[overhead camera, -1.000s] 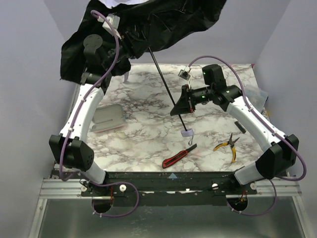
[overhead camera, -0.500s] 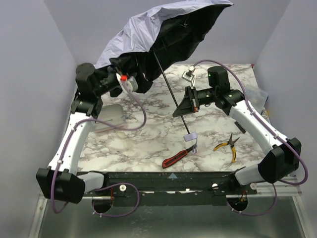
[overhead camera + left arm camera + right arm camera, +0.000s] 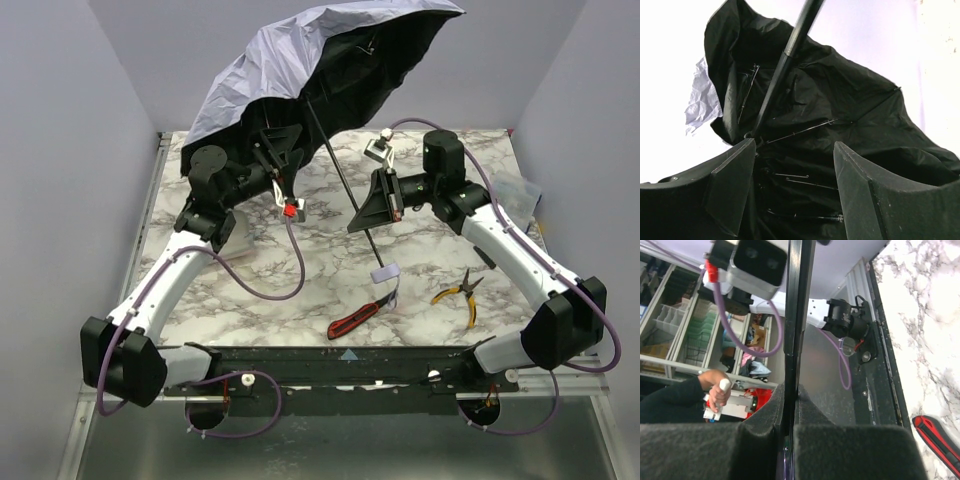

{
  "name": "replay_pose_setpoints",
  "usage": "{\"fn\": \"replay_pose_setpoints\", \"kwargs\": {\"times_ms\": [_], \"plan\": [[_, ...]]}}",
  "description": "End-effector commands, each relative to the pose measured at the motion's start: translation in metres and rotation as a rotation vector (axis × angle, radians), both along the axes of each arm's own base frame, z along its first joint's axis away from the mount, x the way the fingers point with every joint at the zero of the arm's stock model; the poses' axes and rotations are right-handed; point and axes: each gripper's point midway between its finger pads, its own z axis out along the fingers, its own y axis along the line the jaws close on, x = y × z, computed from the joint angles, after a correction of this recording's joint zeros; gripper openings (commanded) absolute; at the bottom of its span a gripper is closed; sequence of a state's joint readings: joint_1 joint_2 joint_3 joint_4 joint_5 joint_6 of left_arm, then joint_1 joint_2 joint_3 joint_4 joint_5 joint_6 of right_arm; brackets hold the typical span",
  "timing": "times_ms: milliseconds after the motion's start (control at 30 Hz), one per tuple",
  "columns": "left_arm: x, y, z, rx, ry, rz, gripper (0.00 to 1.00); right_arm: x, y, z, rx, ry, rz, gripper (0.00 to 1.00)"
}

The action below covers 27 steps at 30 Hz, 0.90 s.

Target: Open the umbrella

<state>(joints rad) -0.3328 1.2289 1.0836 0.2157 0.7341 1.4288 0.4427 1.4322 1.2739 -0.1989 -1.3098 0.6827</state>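
Note:
The umbrella's canopy (image 3: 270, 70) stands spread above the back of the table, pale lavender outside and black inside. Its black shaft (image 3: 335, 165) slants down to the lavender block handle (image 3: 384, 272), which hangs just above the table. My right gripper (image 3: 368, 212) is shut on the shaft's lower part; the right wrist view shows the shaft (image 3: 797, 315) pinched between the pads (image 3: 791, 390). My left gripper (image 3: 285, 150) is open under the canopy's left side. In the left wrist view its gripper (image 3: 795, 150) frames black lining (image 3: 850, 100) and thin metal ribs, with the shaft (image 3: 790, 50) above.
A red-and-black utility knife (image 3: 358, 317) lies near the front edge below the handle, also in the right wrist view (image 3: 937, 435). Yellow-handled pliers (image 3: 462, 292) lie at the front right. A clear bag (image 3: 520, 190) sits at the right edge.
The canopy went from a crumpled black mass to a spread dome. My left arm moved toward the front and turned its gripper, staying under the canopy. The right gripper kept hold of the shaft.

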Motion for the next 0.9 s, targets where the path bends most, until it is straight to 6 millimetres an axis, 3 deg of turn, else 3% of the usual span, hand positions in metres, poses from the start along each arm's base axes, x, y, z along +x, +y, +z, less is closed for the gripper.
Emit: {"fn": "replay_pose_setpoints", "kwargs": {"times_ms": [0, 233, 367, 467, 567, 600, 667, 700, 767, 867], "plan": [[0.003, -0.013, 0.022, -0.038, -0.147, -0.019, 0.66, -0.005, -0.003, 0.027, 0.111, -0.133, 0.086, 0.0], [0.006, -0.04, 0.047, -0.099, -0.226, -0.068, 0.66, -0.015, -0.007, 0.026, 0.131, -0.055, 0.14, 0.0], [0.013, -0.052, 0.053, -0.121, -0.264, -0.063, 0.57, -0.017, -0.008, 0.023, 0.12, -0.033, 0.142, 0.0], [0.017, -0.061, 0.055, -0.12, -0.261, -0.075, 0.36, -0.019, -0.009, 0.029, 0.127, -0.049, 0.145, 0.0], [0.019, -0.065, 0.057, -0.12, -0.203, -0.092, 0.0, -0.019, -0.009, 0.038, 0.137, -0.077, 0.137, 0.01], [0.016, -0.066, 0.058, -0.12, -0.172, -0.109, 0.0, -0.018, -0.008, 0.042, 0.144, -0.094, 0.129, 0.12], [0.008, -0.069, 0.057, -0.131, -0.071, -0.156, 0.0, -0.007, -0.01, 0.057, 0.162, -0.14, 0.091, 0.49], [0.003, -0.07, 0.058, -0.129, -0.019, -0.183, 0.0, 0.003, -0.013, 0.066, 0.172, -0.167, 0.056, 0.63], [-0.008, -0.074, 0.055, -0.119, 0.09, -0.241, 0.0, 0.036, -0.028, 0.094, 0.198, -0.257, -0.057, 0.77], [-0.023, -0.077, 0.056, -0.13, 0.24, -0.308, 0.0, 0.102, -0.077, 0.139, 0.229, -0.444, -0.33, 0.82]]}}
